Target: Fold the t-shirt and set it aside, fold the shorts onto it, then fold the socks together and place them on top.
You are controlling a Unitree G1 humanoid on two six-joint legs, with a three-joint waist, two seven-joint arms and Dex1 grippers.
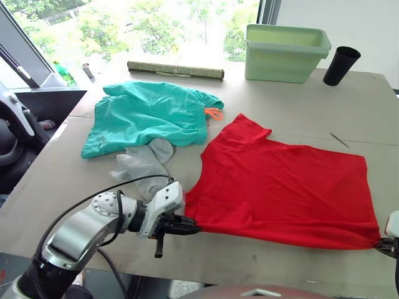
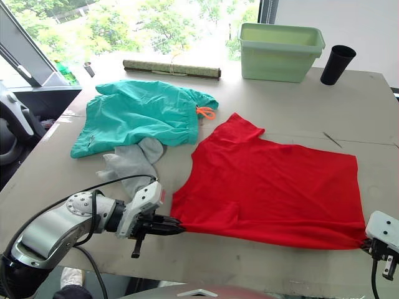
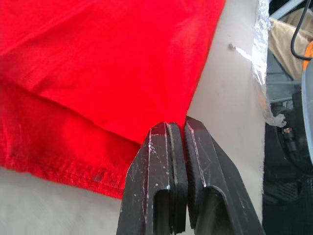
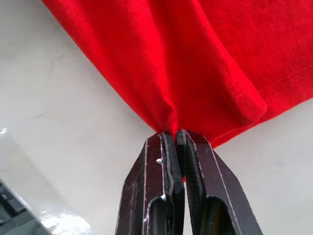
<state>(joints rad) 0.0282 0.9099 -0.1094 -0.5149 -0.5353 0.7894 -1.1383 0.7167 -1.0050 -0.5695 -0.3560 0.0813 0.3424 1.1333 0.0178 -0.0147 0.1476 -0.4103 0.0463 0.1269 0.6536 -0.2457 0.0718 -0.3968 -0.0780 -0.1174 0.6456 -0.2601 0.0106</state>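
Lying flat near the tabletop's [image 1: 349, 106] front edge, the t-shirt [image 1: 280, 184] is pinched at both near corners: left gripper [image 1: 187, 225] clenched on the near-left corner, right gripper [image 2: 369, 245] clenched on the near-right corner by the table's front right. Both jaw pairs are pressed together on red cloth. The shorts [image 1: 149, 115] sit crumpled toward the back left. The socks [image 1: 144, 163] lie just in front, overlapping the shorts' near hem. Green bin [image 1: 285, 51], black cup [image 1: 341, 65] and rolled mat [image 1: 175, 70] line the far edge.
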